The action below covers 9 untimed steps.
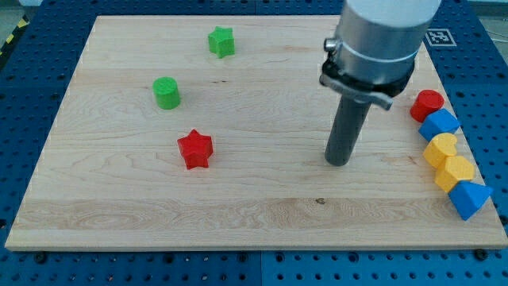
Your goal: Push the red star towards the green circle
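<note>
The red star (195, 149) lies on the wooden board (119, 206), left of centre. The green circle (167, 93) stands up and to the left of it, a short gap apart. My tip (339, 162) rests on the board far to the right of the red star, roughly level with it and touching no block. The rod rises from the tip to the grey arm at the view's top right.
A green star (221, 41) lies near the board's top edge. Along the right edge runs a column of blocks: a red circle (427, 105), a blue block (439, 124), two yellow blocks (441, 148) (456, 171) and a blue block (470, 199).
</note>
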### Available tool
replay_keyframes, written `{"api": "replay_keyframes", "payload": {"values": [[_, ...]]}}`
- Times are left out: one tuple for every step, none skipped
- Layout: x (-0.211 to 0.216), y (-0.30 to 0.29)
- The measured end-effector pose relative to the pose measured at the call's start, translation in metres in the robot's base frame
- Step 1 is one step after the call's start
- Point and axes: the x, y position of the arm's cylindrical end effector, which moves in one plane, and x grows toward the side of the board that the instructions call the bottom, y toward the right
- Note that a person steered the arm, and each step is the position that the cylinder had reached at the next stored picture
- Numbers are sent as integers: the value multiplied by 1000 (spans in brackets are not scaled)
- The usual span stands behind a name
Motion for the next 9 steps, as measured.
{"api": "replay_keyframes", "payload": {"values": [[7, -4], [7, -4], [11, -17], [17, -44], [17, -48], [17, -82], [17, -91], [17, -93], [17, -123]]}}
